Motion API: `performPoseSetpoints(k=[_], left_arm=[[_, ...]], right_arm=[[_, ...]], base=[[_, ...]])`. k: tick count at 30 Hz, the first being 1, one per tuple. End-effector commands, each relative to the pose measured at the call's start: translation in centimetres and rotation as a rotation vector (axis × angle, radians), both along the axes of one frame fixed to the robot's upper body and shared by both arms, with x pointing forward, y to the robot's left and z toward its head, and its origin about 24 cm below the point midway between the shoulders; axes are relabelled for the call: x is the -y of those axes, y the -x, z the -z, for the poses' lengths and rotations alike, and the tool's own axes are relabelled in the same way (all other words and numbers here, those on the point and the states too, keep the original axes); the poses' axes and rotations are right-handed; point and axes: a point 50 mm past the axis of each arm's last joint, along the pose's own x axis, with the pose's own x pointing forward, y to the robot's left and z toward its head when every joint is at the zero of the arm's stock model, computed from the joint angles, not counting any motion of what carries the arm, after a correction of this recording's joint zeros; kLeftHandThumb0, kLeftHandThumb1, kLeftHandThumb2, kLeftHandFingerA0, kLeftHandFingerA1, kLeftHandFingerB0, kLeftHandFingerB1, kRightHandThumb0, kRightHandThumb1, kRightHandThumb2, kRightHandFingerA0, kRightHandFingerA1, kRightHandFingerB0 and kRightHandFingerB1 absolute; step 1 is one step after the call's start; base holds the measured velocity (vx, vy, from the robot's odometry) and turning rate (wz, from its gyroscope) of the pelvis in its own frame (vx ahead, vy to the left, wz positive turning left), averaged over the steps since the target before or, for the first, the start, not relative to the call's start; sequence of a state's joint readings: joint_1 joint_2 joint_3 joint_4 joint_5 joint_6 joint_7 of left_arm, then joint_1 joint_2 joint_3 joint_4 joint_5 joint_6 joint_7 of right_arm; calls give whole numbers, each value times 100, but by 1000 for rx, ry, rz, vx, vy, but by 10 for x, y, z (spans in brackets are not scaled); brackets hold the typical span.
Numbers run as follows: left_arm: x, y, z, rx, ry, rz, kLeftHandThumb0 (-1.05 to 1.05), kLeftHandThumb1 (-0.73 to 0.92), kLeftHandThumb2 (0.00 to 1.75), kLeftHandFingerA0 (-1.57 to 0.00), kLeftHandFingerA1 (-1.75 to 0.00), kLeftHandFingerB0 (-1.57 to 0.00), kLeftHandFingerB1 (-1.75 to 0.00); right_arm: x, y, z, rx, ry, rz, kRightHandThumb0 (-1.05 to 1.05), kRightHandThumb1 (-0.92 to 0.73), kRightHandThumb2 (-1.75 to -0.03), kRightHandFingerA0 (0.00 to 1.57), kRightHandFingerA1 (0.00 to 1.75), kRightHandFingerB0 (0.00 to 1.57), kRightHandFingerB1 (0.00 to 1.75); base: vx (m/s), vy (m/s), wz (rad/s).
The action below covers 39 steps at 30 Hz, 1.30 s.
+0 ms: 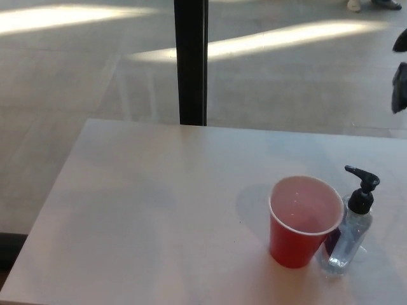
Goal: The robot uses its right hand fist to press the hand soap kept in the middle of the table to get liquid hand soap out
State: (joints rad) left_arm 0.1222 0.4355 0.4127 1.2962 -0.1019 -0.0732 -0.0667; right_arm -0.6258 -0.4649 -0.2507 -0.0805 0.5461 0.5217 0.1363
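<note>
Two objects stand on the white table, both toward its right front part. Head view: a red plastic cup stands upright, mouth open, pale inside. Just beside it on the right, touching or nearly touching its wall, stands the hand soap bottle: clear body, upright, with a dark label partly hidden behind the cup. Its black pump head is free, nozzle pointing to picture left, over the rim of the cup. A small shadow lies on the table left of the cup.

Right hand: only a dark sliver shows at the right edge of the frame, high above the table and well apart from the pump, with a second dark bit just above it. Too little is visible to say whether its fingers are apart or closed; cannot tell. Nothing touches the bottle. Left hand does not show.

Background: a black vertical post rises behind the far edge of the table. Grey floor beyond, crossed by bright bands of sunlight. At the top right edge, a person's shoes are partly in view, far off
</note>
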Motion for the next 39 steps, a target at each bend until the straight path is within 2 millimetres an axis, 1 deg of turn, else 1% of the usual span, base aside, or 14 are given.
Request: performPoseSetpoints(k=[1,3,4,9,12,19,21,24,30,31,32,35,38,39], left_arm=[[-10,7,-8,-1,-28,-18,-63,77,63,-68,-65,-48,-51],[-11,8,-8,0,-30,-14,-63,77,63,-69,-64,-49,-51],[-11,8,-8,-5,-32,-11,-62,77,63,-68,-62,-49,-50],[-10,7,-8,-3,-27,-10,-62,77,63,-68,-63,-50,-51],[-10,7,-8,-7,-32,-9,-62,78,63,-69,-64,-50,-50],[-10,5,-8,12,-31,-21,-61,77,63,-70,-66,-51,-51],[-11,5,-8,6,-36,-18,-61,77,63,-71,-65,-51,-51],[-10,1,-8,17,-34,-8,-60,77,63,-69,-64,-50,-50],[-11,2,-9,18,-34,-10,-60,78,63,-71,-65,-51,-52],[-9,2,-7,19,-30,-11,-60,78,63,-71,-65,-51,-52],[-9,2,-7,22,-30,-24,-60,77,63,-73,-66,-52,-53],[-11,3,-8,25,-29,-39,-61,77,63,-71,-66,-52,-52],[-12,5,-10,26,-32,-38,-61,78,63,-70,-67,-50,-52],[-13,6,-10,25,-33,-32,-62,78,63,-71,-68,-50,-53]], right_arm=[[87,16,-37,-32,-262,185,-11,-87,-102,75,175,35,173],[103,25,-36,-31,-296,238,-20,-55,-120,91,175,68,151],[113,32,-35,-34,-341,288,-23,-59,-108,101,175,80,139],[155,64,-18,-63,-405,509,-22,-63,-103,100,175,78,141],[199,106,12,-103,-400,752,-19,-61,-113,104,175,77,139],[238,186,83,-164,-453,1074,-29,-68,-73,101,169,81,70],[240,198,94,-186,-444,1123,-35,-71,-69,101,169,77,65],[248,244,147,-265,-538,1390,-43,-70,-61,89,124,58,49],[241,288,200,-316,-804,1579,-40,-79,-63,66,127,30,51],[242,288,199,-311,-806,1581,-40,-79,-63,66,127,30,51],[238,296,213,-391,-780,1626,-43,-76,-64,81,127,52,80],[222,305,245,-601,-712,1619,-41,-75,-62,67,110,43,64],[205,309,272,-789,-583,1562,-39,-70,-62,66,128,47,68],[200,311,281,-859,-577,1543,-44,-69,-60,57,108,41,62]], base=[[0,0,0],[0,0,0],[0,0,0],[0,0,0],[0,0,0],[0,0,0],[0,0,0],[0,0,0],[0,0,0],[0,0,0],[0,0,0],[0,0,0],[0,0,0],[0,0,0]])
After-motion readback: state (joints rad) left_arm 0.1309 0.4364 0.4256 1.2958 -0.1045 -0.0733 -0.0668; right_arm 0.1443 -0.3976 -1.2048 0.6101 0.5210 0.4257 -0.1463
